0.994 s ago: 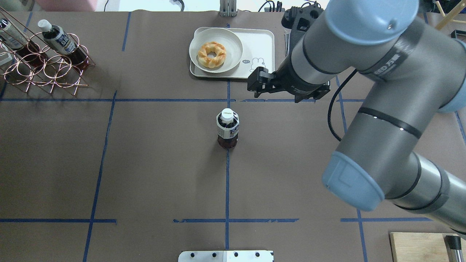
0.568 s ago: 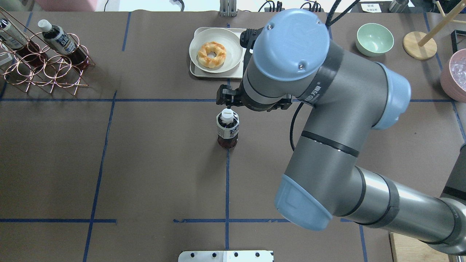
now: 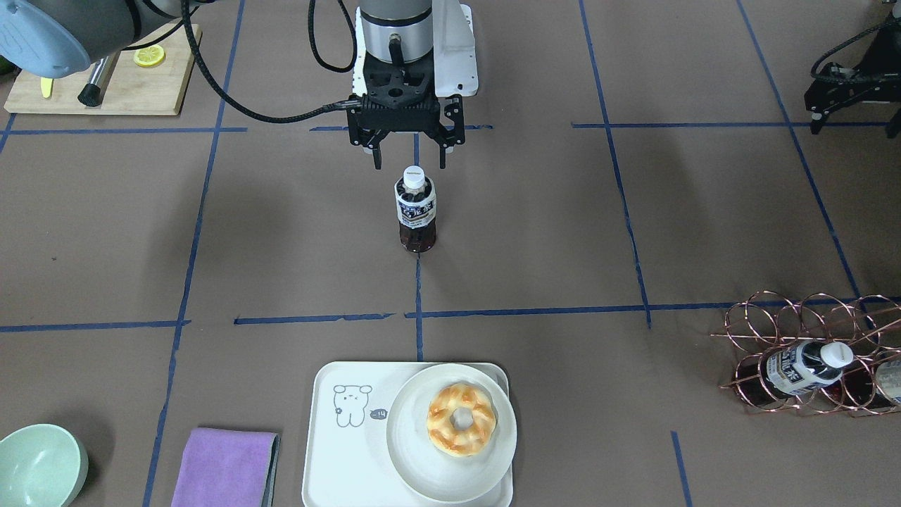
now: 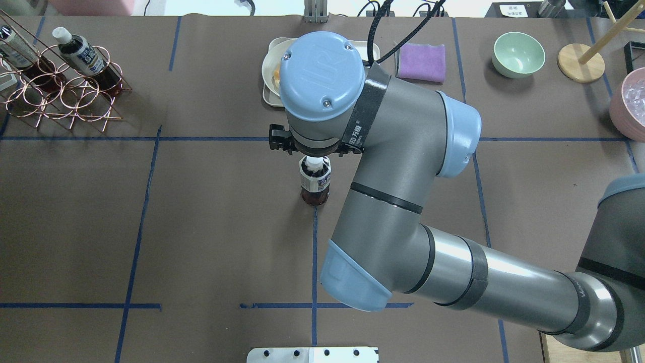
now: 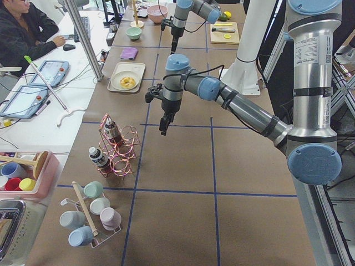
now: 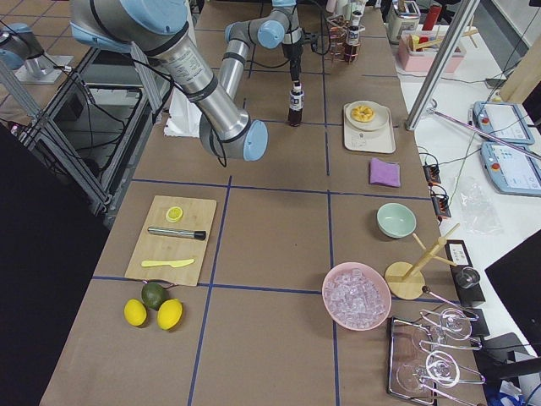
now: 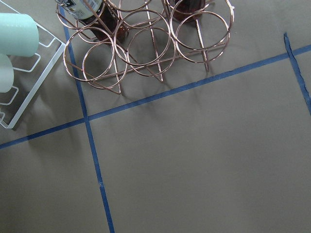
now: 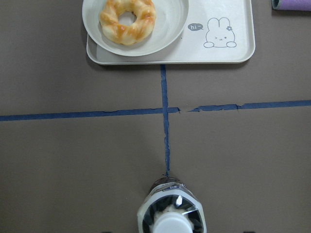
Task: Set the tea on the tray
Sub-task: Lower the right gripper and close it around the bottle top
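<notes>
The tea bottle (image 3: 415, 211) stands upright at the table's middle, with a white cap, a white and blue label and dark liquid. It also shows in the overhead view (image 4: 315, 179) and at the bottom of the right wrist view (image 8: 171, 216). My right gripper (image 3: 410, 163) is open and empty, and hangs just above the cap with a finger on either side. The off-white tray (image 3: 338, 451) with the line-drawn animal lies beyond it (image 8: 228, 53). My left gripper (image 3: 855, 125) hovers far off near the rack, with its fingers apart and empty.
A round plate with a doughnut (image 3: 461, 419) fills half of the tray. A copper wire rack (image 3: 795, 352) holds more bottles. A purple cloth (image 3: 225, 465) and a green bowl (image 3: 39, 465) lie beside the tray. A wooden board (image 3: 98, 77) is near the robot's base.
My right arm has swung left from beside the tray to directly over the tea bottle. The gripper stays open. The bottle has not moved.
</notes>
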### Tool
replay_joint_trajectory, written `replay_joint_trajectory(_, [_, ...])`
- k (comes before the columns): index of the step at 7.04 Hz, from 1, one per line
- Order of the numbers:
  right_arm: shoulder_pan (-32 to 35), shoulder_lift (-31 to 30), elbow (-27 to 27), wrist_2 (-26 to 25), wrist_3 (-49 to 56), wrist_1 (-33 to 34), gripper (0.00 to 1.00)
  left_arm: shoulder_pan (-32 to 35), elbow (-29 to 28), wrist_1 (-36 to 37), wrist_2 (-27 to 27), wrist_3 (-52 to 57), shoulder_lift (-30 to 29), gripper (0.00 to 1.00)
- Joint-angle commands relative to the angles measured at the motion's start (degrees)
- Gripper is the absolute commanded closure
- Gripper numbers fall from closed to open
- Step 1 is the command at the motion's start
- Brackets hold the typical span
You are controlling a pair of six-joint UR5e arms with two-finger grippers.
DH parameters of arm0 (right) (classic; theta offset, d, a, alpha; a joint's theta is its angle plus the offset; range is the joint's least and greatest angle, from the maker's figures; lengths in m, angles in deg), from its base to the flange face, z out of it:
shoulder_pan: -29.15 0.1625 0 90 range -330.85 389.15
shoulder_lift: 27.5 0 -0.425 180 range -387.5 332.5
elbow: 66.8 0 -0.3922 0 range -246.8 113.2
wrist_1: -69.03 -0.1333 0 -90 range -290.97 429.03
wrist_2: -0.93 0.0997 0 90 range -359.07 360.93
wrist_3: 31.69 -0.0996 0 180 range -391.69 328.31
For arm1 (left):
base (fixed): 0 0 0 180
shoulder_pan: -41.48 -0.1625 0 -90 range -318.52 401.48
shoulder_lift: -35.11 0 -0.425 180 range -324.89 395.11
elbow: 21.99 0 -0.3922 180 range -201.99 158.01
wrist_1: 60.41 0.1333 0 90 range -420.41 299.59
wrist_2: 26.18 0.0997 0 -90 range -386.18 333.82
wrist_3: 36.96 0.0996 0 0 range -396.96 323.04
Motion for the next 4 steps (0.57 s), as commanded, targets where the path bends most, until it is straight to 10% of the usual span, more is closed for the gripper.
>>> replay_joint_trajectory(1, [-0.2, 0.3, 1.7, -0.2, 0.0, -0.3, 0.22, 0.0, -0.1, 0.0, 0.0, 0.0, 0.0, 0.00])
replay_joint_trajectory(4, [-0.9, -0.2, 1.8, -0.1, 0.2, -0.2, 0.28, 0.0, -0.2, 0.0, 0.0, 0.0, -0.1, 0.00])
